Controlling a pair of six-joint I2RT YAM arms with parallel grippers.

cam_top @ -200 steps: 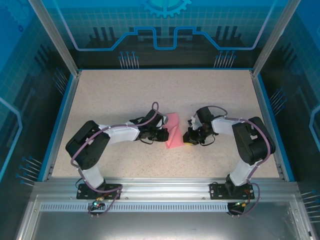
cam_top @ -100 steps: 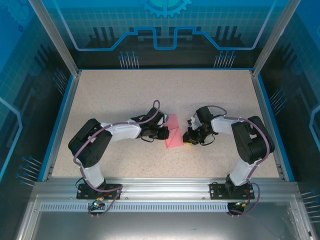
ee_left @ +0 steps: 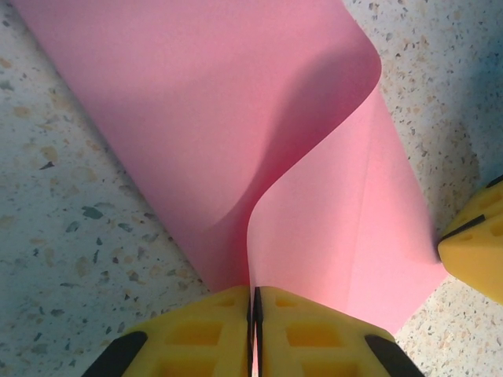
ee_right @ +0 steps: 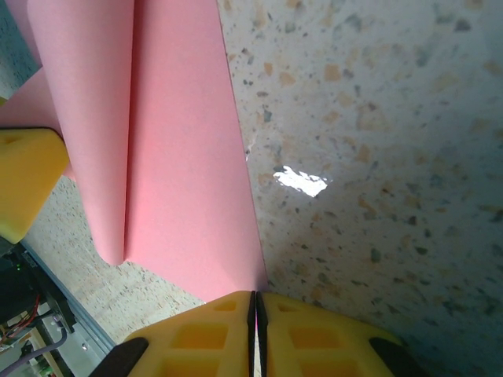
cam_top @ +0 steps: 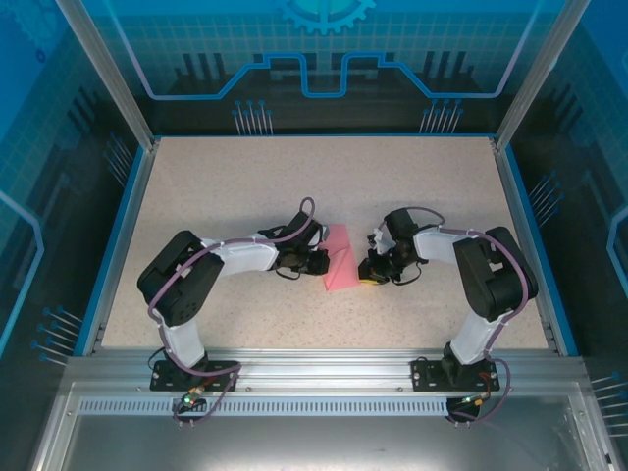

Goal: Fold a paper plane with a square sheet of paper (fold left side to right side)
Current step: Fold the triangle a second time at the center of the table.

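Paper (cam_top: 340, 257) half-folded, left hand (ee_left: 253, 314) and right hand (ee_right: 255, 314) each clamped on an edge.

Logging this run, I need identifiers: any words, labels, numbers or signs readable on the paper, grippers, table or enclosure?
None can be read. The square sheet of paper is plain pink; the yellow fingers and the speckled table carry no marks. The blue back panel has a gear and line graphics, no letters.

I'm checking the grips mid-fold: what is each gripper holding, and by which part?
Both hold the square sheet of paper: the left gripper pinches its lifted, curled-over edge, the right gripper a flat-lying corner.
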